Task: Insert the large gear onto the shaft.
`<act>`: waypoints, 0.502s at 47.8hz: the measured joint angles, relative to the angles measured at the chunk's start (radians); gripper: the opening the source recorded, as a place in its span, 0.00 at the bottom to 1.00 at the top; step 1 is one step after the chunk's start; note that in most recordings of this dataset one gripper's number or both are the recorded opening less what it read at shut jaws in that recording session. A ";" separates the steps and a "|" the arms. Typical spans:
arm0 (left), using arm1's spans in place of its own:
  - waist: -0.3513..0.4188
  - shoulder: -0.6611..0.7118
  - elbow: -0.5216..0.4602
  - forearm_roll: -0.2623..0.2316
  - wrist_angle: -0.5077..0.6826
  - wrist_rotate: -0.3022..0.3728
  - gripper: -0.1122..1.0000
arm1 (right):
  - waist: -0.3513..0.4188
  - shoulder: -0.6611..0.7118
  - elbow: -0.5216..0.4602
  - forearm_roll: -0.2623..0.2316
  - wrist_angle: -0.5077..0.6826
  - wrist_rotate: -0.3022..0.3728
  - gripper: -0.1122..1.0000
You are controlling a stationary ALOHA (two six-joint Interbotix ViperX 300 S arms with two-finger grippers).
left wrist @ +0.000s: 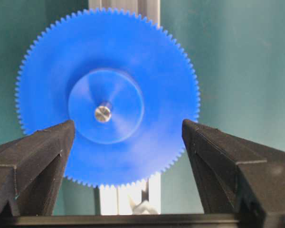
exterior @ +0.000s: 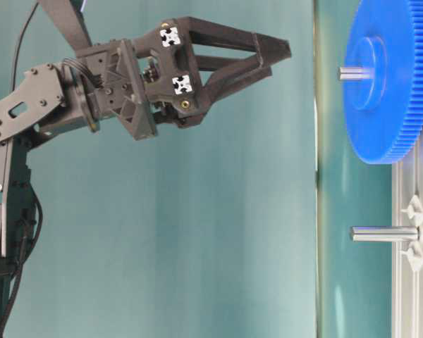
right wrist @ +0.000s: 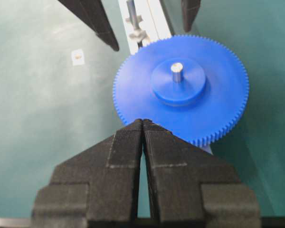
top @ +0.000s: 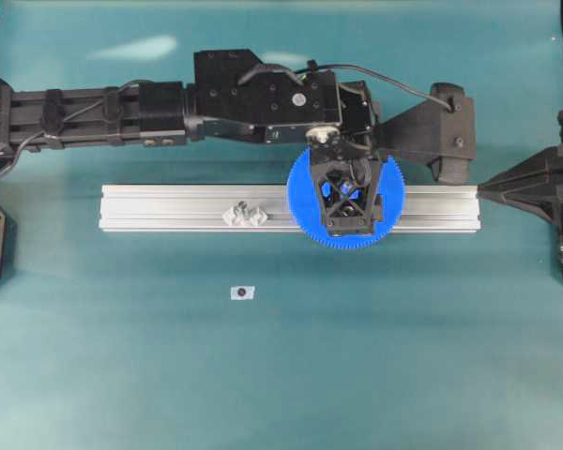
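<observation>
Black jaws of my left gripper (left wrist: 128,156) stand wide apart and empty, the large gear (left wrist: 108,95) between and just beyond them, flat face toward me. It already sits on a shaft (left wrist: 103,113) whose silvery tip shows through the hub, axis running straight away from the jaws. My right gripper (right wrist: 142,124) is closed on nothing, farther back. I count one gear, two shafts, the second shaft (exterior: 383,233) bare on the aluminium rail (top: 169,206).

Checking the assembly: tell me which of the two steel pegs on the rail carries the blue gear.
The shaft poking through the hub of the large gear. The other peg stands bare between its two translucent mounts, further along the rail.
</observation>
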 measured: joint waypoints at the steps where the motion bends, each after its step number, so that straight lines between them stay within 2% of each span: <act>1: -0.002 0.002 0.000 0.000 0.000 0.000 0.89 | 0.000 0.000 -0.002 0.000 0.000 0.000 0.18; 24: -0.002 -0.012 0.002 0.002 0.002 0.000 0.89 | 0.002 0.000 0.000 0.000 0.000 0.000 0.18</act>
